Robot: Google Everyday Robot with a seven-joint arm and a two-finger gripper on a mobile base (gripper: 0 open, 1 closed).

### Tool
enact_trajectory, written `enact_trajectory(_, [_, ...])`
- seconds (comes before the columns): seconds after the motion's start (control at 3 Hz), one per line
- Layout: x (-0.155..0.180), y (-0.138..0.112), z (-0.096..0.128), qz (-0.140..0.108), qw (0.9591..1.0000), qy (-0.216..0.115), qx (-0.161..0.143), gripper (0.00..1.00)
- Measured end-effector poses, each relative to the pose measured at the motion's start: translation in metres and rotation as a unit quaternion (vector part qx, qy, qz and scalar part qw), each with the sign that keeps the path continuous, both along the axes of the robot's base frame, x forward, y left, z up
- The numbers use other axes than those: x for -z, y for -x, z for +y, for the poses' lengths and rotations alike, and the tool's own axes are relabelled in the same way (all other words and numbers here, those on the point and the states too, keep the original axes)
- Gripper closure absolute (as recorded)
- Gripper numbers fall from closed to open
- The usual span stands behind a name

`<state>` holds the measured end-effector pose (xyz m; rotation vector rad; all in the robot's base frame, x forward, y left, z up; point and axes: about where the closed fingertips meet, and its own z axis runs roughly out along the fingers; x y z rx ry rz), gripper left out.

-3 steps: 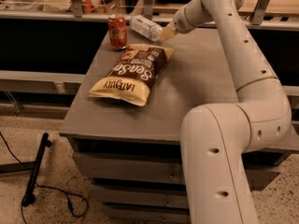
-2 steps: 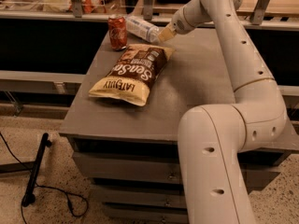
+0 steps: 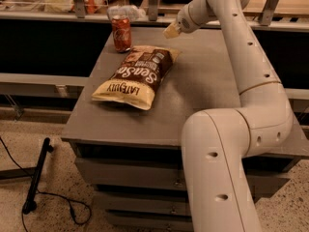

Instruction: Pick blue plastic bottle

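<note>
The blue plastic bottle [image 3: 126, 12], clear with a pale label, lies on its side at the table's far edge, just behind the red soda can [image 3: 121, 33]. My gripper [image 3: 171, 31] hangs low over the far middle of the table, to the right of the bottle and apart from it. It holds nothing that I can see. My white arm reaches in from the right foreground and curves over the table's right side.
A brown chip bag [image 3: 137, 76] lies flat on the grey table [image 3: 193, 95], in front of the can. A railing and a dark counter run behind the table's far edge. A black cable and stand lie on the floor at the left.
The bottle has shifted left and farther back, from beside the gripper to behind the can. The gripper has risen slightly. The can and the bag have not moved.
</note>
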<state>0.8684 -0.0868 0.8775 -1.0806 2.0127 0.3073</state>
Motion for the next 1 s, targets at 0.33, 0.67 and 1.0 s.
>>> enact_trajectory(0.33, [-0.036,-0.004,-0.007,-0.031,0.9990,-0.024,0.023,1.00])
enact_trajectory(0.67, [-0.065,-0.017,-0.022,-0.062,0.9944,-0.051,0.068,1.00])
enact_trajectory(1.0, [-0.061,-0.019,-0.019,-0.060,0.9946,-0.053,0.066,0.82])
